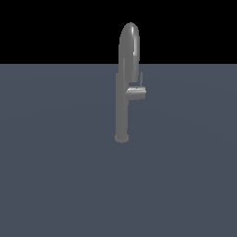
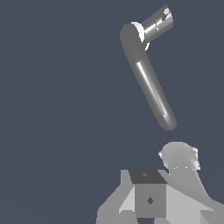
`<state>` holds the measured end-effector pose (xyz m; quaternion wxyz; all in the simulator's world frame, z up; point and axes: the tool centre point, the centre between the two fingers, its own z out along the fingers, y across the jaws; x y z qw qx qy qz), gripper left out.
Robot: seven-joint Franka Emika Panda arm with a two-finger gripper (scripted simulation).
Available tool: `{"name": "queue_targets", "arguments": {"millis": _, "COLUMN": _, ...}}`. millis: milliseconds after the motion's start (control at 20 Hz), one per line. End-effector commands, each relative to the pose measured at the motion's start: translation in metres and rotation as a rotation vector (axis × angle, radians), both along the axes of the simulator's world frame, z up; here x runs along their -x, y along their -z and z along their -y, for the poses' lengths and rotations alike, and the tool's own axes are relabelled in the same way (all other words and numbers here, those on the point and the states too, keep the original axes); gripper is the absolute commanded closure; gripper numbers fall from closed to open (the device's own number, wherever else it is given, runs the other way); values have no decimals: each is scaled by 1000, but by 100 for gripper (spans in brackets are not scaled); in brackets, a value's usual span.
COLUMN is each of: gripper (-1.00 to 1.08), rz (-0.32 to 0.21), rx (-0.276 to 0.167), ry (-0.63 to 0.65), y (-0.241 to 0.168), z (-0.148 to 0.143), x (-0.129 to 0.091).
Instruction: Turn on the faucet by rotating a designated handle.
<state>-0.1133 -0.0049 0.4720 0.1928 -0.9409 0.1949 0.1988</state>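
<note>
Hand (image 2: 151, 199): appears only in the wrist view, as pale blocky parts at the picture's edge; the fingertips are out of sight, so I cannot tell whether it is spread or pressed together. It touches nothing.
Faucet (image 1: 126, 83): stands upright on the grey worktop (image 1: 55, 176), mid-scene, on a small round base.
Handle (image 1: 136, 91): a short stub on the column's side towards the exterior view's right, roughly mid-height, with a thin lever rising from it.
Why so: the handle sticks out free of the column, probably so the hand can get at it from the side.
Progress: judged not begun; the hand is apart from the handle.
</note>
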Motion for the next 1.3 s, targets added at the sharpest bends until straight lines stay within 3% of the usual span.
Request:
{"name": "queue_targets", "arguments": {"millis": 0, "gripper": 108, "rz": -42, "rx": -39, "ry": 38, "y": 6, "z": 4, "x": -14}}
{"name": "queue_targets", "arguments": {"millis": 650, "gripper": 108, "rz": -274, "rx": -258, "ry": 250, "y": 52, "z": 28, "x": -78}}
{"name": "queue_targets", "arguments": {"millis": 1250, "gripper": 108, "rz": -529, "rx": -499, "ry": 482, "y": 123, "z": 54, "x": -128}}
